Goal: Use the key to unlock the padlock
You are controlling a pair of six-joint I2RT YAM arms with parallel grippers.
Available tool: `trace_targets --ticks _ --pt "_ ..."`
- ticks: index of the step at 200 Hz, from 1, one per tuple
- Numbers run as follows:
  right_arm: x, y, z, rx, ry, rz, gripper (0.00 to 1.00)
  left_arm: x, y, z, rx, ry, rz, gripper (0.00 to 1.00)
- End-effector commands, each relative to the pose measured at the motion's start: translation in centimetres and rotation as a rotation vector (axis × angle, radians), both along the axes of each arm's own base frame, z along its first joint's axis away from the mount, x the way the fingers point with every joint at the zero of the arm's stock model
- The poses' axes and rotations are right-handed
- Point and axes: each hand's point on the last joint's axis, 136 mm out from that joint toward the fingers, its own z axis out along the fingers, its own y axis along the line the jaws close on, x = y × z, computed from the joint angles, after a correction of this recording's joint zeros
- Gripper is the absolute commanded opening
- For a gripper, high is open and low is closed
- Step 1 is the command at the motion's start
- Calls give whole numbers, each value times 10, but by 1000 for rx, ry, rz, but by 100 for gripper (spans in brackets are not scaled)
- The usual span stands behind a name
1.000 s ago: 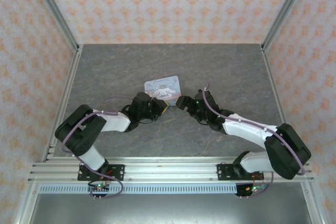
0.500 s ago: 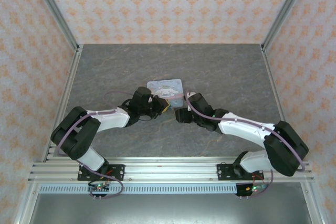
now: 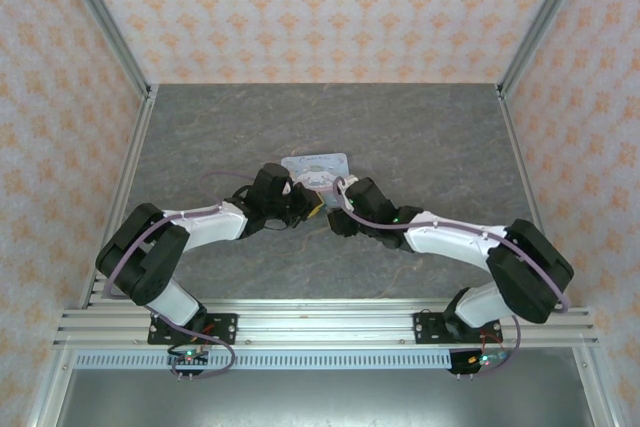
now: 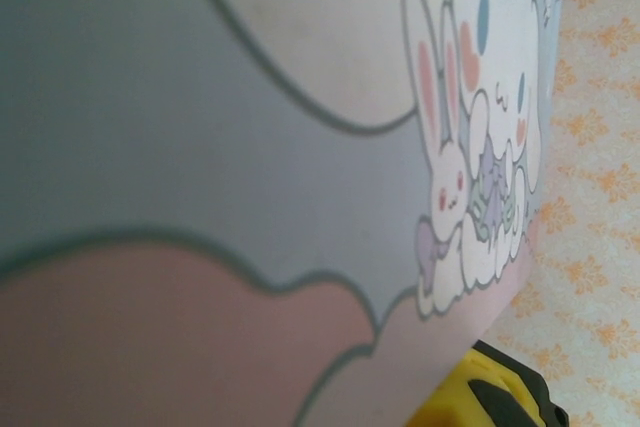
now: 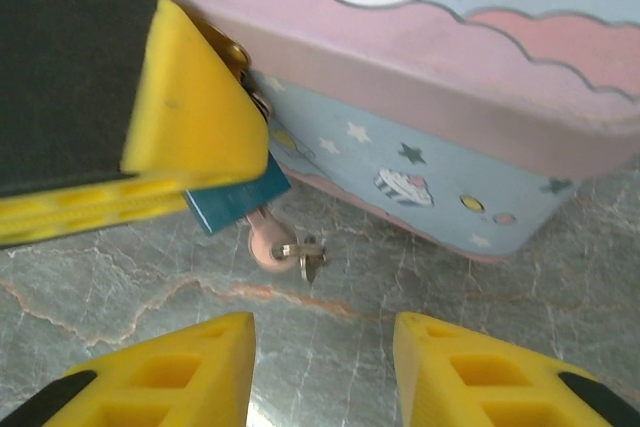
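Note:
The small blue padlock (image 5: 238, 203) hangs at the front of the pastel cartoon tin (image 5: 440, 67). Its upper part is covered by a yellow finger (image 5: 190, 127) of my left gripper (image 3: 308, 205), which is shut on it. The key (image 5: 270, 245) sticks out of the padlock's underside, its round pinkish head and a small ring lying just above the stone table. My right gripper (image 5: 322, 367) is a little short of the key, jaws apart, with nothing between them. In the top view my right gripper (image 3: 334, 213) faces the left one below the tin (image 3: 318, 169).
The grey marbled table (image 3: 420, 127) lies open behind and to both sides of the tin. Patterned walls and metal frame posts enclose it. The tin's printed lid (image 4: 250, 147) is very close to the left wrist camera, with one yellow fingertip (image 4: 480, 397) at the lower right.
My right arm has swung left and in toward the padlock, and its jaws have narrowed. The left gripper has barely moved, and the tin has shifted slightly.

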Motion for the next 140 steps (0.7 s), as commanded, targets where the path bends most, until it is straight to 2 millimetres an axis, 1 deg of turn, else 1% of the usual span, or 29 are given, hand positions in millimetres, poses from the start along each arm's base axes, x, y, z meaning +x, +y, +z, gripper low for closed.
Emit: trace_targets --ticks 1,33,99,140 --pt "12 15 14 19 -57 24 40 5 -5 25 -43 -38 -22 0" --pt "16 23 11 17 -48 37 40 5 -6 26 -47 -37 -25 0" --pt "26 28 4 -8 -54 27 38 5 -6 27 -51 -36 -26 0" --pt "31 29 4 -10 -60 5 28 3 -5 23 -47 -30 -26 0"
